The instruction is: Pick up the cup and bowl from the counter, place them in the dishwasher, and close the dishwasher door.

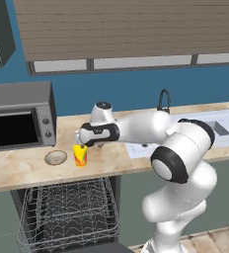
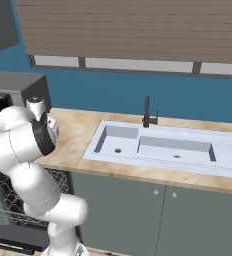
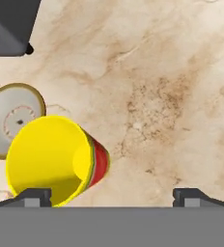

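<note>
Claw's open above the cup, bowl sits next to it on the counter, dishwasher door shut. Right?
Not quite: the dishwasher door is open, with the wire rack pulled out below the counter, as the left base view shows. The rest holds: the claw is open above the cup, and the bowl sits beside it on the counter.

No readable text, labels or numbers anywhere; the cup [image 3: 51,159] bears only red-orange markings
</note>
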